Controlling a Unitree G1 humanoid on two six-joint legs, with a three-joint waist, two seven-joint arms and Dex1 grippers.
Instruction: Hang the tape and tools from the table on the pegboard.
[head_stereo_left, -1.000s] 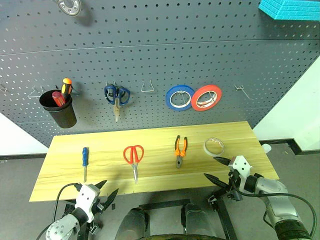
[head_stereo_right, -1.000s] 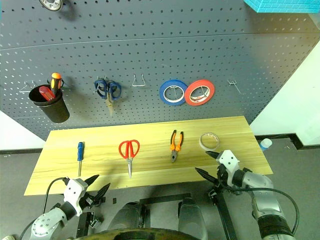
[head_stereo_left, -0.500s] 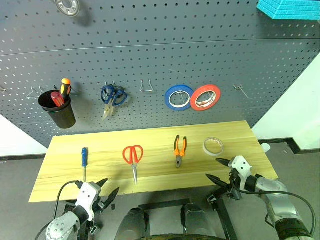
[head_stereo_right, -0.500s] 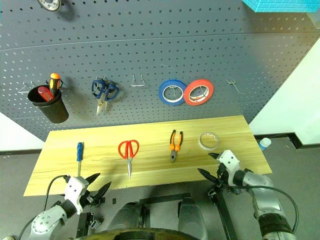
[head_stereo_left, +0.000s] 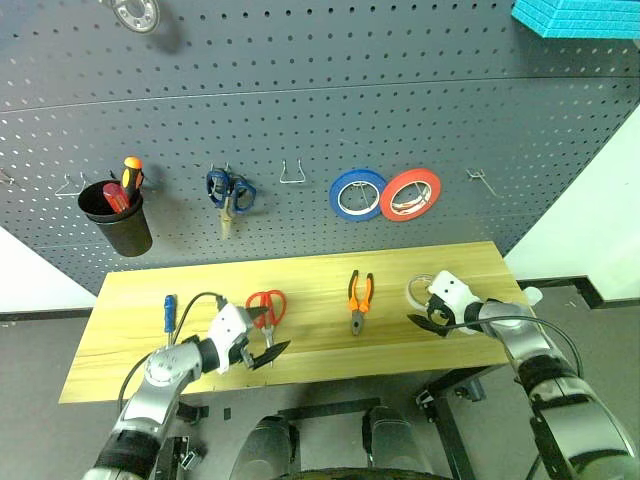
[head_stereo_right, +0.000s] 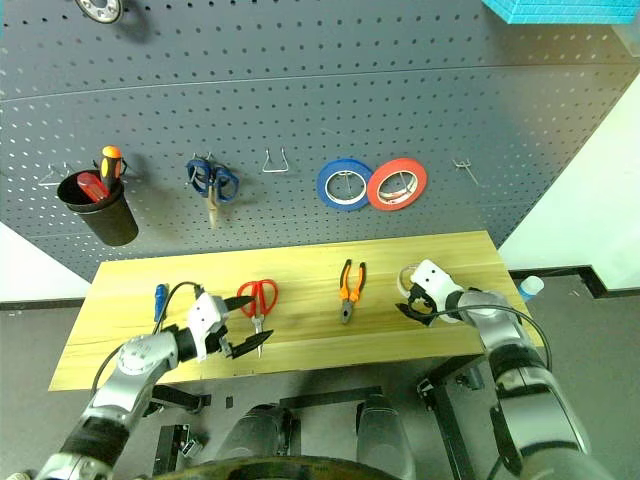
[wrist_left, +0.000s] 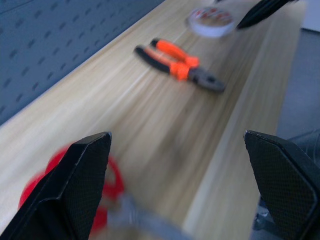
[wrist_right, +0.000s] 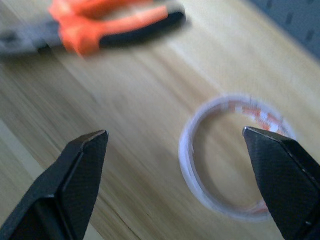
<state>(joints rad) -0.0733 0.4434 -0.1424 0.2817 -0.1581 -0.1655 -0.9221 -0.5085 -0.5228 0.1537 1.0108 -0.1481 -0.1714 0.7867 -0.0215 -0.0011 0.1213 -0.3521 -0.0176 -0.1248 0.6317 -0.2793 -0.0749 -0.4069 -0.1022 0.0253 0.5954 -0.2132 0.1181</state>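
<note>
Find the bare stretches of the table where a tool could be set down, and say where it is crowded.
On the table: bare wood between the red scissors and pliers, and the corner outside the screwdriver. Crowded: the tape end under the right gripper, and the scissors under the left gripper.

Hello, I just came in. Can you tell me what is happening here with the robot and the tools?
The robot is at the start of tidying the table. Its left gripper, open, is over the red scissors, and its right gripper, also open, is beside the white tape. Nothing is held. The pliers and the blue screwdriver lie flat on the wood. On the pegboard, one double hook is free.
</note>
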